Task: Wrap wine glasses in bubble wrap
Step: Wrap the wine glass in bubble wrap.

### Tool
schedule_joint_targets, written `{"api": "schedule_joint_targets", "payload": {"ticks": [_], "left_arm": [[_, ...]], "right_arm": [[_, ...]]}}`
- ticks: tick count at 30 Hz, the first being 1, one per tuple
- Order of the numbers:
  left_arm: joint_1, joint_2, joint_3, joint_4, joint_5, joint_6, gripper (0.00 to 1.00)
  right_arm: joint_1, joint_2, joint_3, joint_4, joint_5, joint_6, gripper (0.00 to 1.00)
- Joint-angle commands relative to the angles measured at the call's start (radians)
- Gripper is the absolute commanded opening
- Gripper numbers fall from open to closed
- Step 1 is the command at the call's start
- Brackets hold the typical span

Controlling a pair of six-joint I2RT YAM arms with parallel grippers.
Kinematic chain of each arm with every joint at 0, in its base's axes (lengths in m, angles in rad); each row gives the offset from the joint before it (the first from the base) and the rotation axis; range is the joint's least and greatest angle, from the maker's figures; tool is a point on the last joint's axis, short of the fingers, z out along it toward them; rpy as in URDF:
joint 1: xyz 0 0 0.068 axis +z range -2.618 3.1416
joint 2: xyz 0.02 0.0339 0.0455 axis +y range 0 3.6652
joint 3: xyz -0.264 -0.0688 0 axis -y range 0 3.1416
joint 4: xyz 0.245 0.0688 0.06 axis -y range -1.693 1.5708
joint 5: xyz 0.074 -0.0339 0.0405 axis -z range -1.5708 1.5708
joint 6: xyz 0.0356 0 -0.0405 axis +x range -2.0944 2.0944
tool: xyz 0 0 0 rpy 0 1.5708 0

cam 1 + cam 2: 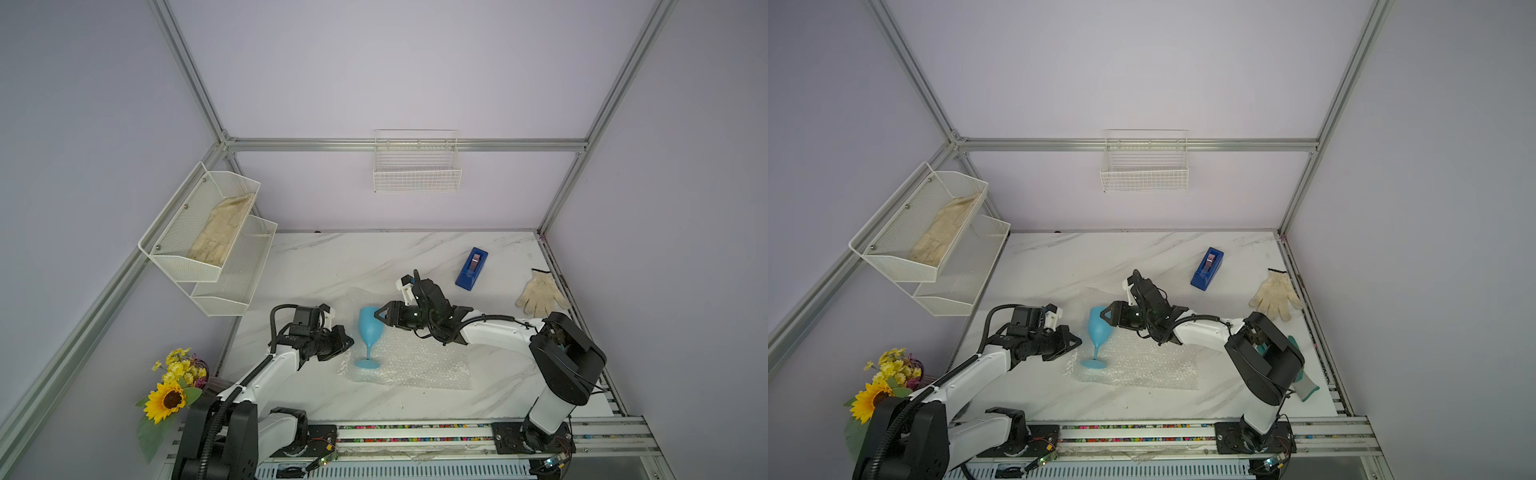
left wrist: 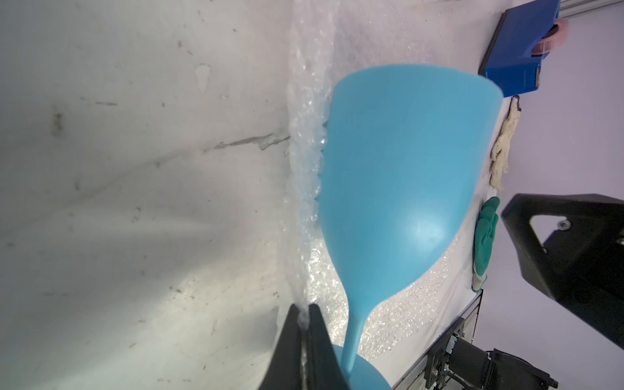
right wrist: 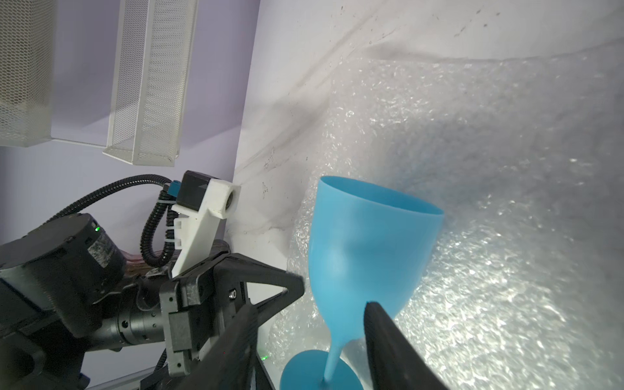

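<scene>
Left wrist view, left jaws pinching bubble wrap (image 2: 304, 202)

goblet foot (image 2: 368, 375) cropped, teal glove (image 1: 1308, 386) half hidden

Lavender walls (image 1: 415, 62) and aluminium frame (image 1: 316, 144) enclose a white marble tabletop (image 1: 332, 257).

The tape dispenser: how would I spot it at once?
Look at the white marble table, toward its far right corner. There, near a cream glove, sits the tape dispenser: the only dark blue, boxy thing, unlike the pale blue goblet.
</scene>
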Motion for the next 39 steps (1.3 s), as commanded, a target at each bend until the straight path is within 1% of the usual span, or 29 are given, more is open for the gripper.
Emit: {"api": "schedule_joint_targets", "payload": {"ticks": [1, 5, 14, 24, 30, 39], "left_arm": [[-0.026, -0.023, -0.003, 0.026, 0.051, -0.024, 0.07], [-0.056, -0.032, 0.036, 0.012, 0.055, -0.049, 0.07], [-0.133, -0.042, 0.123, -0.004, 0.028, -0.127, 0.07], [-0.229, -0.049, 0.206, -0.031, -0.022, -0.228, 0.07], [-0.297, -0.015, 0.240, -0.027, -0.068, -0.274, 0.07], [-0.412, 0.061, 0.279, 0.055, -0.126, -0.359, 0.07]], "right_arm": [[0.006, 0.003, -0.024, 0.053, -0.001, 0.018, 0.56], [0.006, 0.025, -0.046, 0.039, 0.005, 0.020, 0.56], [0.007, -0.003, -0.085, 0.052, 0.010, 0.031, 0.57], [-0.003, -0.061, -0.114, 0.037, 0.032, 0.031, 0.62], [-0.065, -0.101, -0.165, 0.057, -0.014, 0.037, 0.67], [-0.099, -0.141, -0.204, 0.055, -0.049, 0.036, 0.69]]}}
